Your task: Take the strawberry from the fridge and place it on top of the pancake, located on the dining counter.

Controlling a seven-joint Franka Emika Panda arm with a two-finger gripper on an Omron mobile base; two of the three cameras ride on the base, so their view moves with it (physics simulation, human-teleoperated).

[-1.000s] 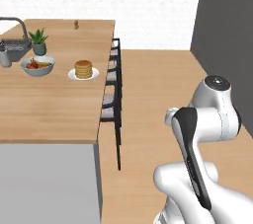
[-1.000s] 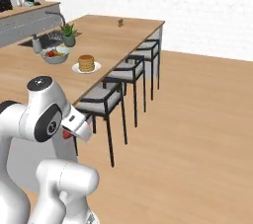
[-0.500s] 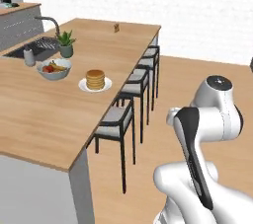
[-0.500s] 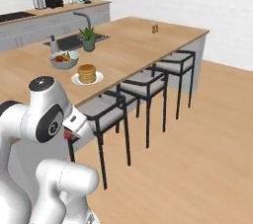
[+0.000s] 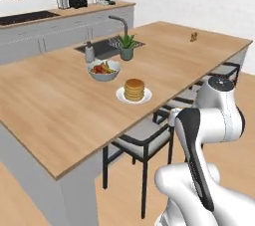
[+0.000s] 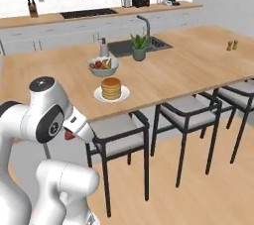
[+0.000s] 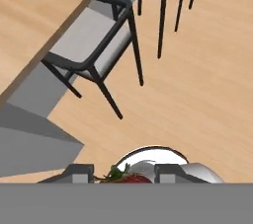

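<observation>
Gripper [image 7: 123,174]: one, fingers being kept clamped on one strawberry [image 7: 127,178], which is being carried low beside the robot, over the wood floor. Dining counter [image 5: 60,105]: one, well apart. Pancake [image 5: 134,89]: one stack, being borne on one white plate [image 5: 122,97]. Fruit bowl [image 5: 104,69]: one, just behind. Black stools [image 6: 119,137]: three, being counted along the counter's edge.

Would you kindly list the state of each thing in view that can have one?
gripper: shut on the strawberry, held out over the floor, short of the counter.
strawberry: held between the fingertips, not yet placed.
pancake: stacked on its white plate, nothing on top.
fruit bowl: upright, filled with fruit.
nearest chair: upright, pushed under the dining counter.
</observation>
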